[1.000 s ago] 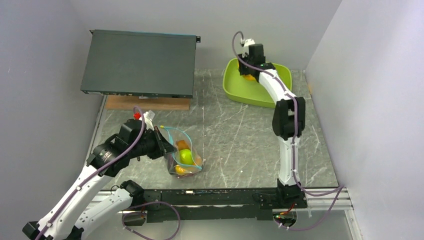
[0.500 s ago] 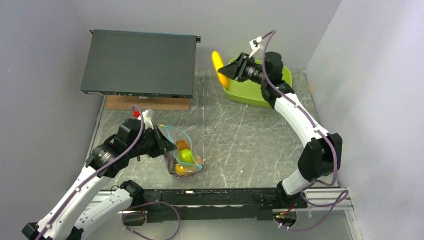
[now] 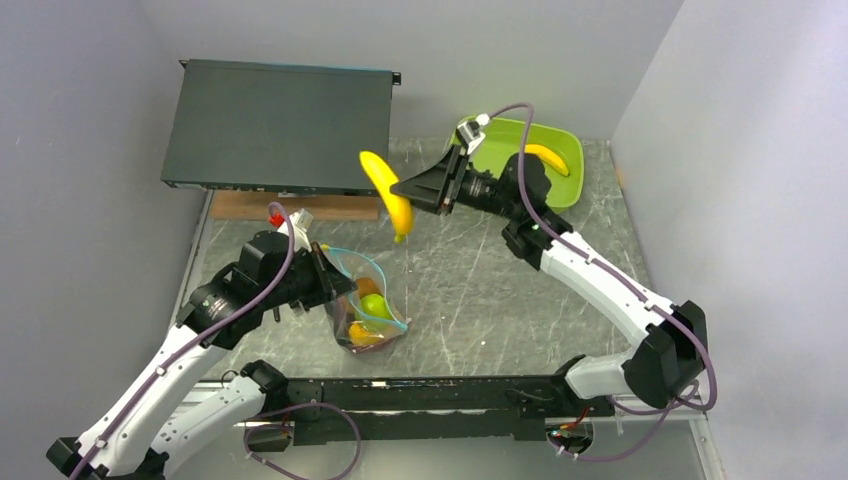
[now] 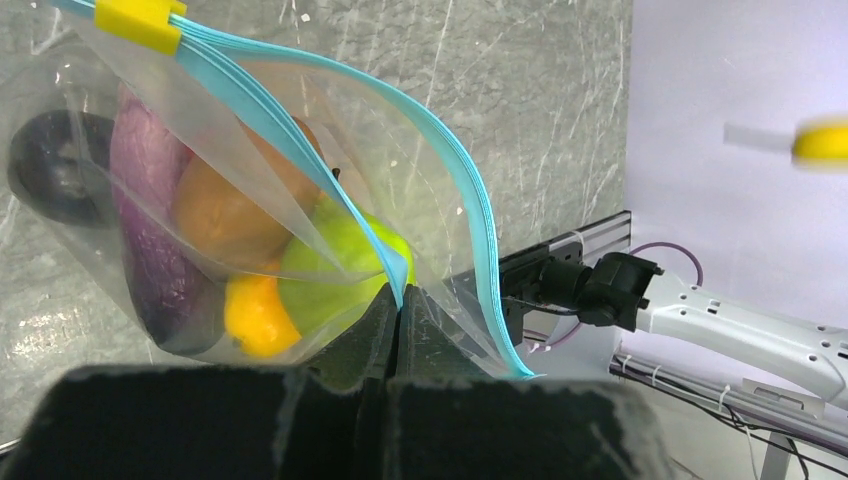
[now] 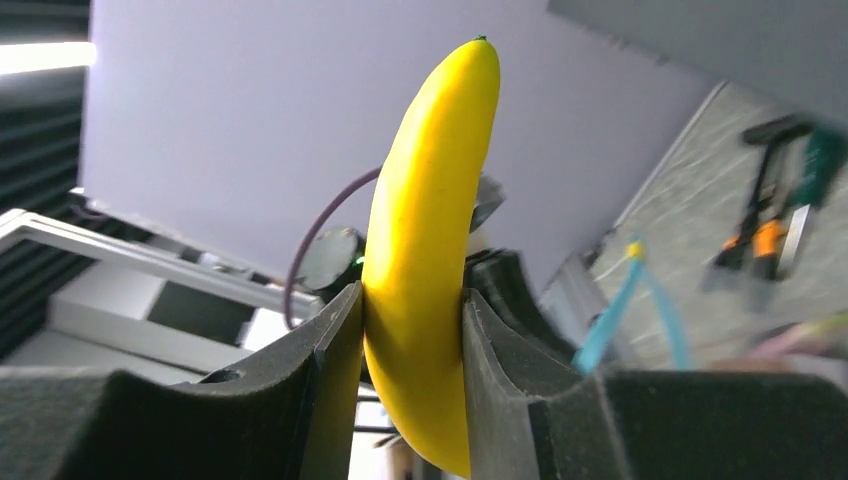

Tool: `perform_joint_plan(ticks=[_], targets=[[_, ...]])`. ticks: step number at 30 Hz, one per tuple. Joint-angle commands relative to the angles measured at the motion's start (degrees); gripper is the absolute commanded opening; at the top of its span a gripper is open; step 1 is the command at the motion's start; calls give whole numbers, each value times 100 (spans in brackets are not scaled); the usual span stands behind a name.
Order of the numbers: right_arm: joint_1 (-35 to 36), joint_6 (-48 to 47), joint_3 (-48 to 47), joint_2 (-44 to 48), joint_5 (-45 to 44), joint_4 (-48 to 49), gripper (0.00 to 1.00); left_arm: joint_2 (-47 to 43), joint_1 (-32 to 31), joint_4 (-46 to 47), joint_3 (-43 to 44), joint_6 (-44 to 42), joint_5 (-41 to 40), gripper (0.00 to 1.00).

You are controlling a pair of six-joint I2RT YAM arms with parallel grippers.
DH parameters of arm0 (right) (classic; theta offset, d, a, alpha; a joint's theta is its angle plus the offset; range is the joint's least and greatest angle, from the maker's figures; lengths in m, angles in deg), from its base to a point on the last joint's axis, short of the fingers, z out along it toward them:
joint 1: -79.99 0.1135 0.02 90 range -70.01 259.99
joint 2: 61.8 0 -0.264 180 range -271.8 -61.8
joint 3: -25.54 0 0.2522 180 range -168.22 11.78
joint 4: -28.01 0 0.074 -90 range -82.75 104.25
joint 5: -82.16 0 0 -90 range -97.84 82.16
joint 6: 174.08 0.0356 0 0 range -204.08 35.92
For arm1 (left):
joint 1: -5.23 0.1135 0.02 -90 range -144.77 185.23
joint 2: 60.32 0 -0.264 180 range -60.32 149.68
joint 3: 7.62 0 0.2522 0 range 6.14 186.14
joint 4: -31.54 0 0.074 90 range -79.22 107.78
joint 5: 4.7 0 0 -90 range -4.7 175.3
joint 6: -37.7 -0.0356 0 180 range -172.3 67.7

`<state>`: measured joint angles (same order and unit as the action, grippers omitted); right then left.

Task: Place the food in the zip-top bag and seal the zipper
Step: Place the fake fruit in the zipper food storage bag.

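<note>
I am watching the right claw gripping a yellow toy banana about its middle, with the two dark fingers pressing on either side of it. The banana is hanging in the air. In the top view it is showing between the flat black metal box at the back left and the lime-green plastic tub at the back right. A second yellow banana is lying in that tub. A wooden block is showing under the box's near edge.

The left claw is pinching the rim of the clear crinkly plastic zip-top bag at the near left of the grey marbled table. In the left wrist view its fingers are lying closed together on the film just under the teal-blue zipper strip. The bag is sitting on the table with its mouth gaping open and the two halves of the strip bowing apart. A small yellow tab is sitting on the strip at one end.

Inside the bag I am making out a green toy lime, an orange-brown rounded piece, a purple toy eggplant and a small yellow-orange piece, all crowding against each other at the bottom. The held banana is hovering farther back than the bag's mouth, apart from it.
</note>
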<state>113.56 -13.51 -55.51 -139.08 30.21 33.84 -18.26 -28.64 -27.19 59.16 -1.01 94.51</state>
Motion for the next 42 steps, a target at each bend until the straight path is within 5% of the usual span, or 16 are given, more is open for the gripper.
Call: perform_joint_plan(ticks=[1, 10, 23, 42], targets=[[595, 1392, 333, 186, -635, 660, 0, -6, 4, 389, -18, -57, 48, 0], [1208, 2409, 508, -241, -493, -325, 0, -108, 10, 373, -85, -49, -28, 0], [1381, 2051, 122, -326, -256, -2453, 0, -216, 6, 392, -214, -31, -17, 0], [1399, 1713, -278, -832, 34, -3168, 0, -294, 6, 399, -309, -35, -5, 0]])
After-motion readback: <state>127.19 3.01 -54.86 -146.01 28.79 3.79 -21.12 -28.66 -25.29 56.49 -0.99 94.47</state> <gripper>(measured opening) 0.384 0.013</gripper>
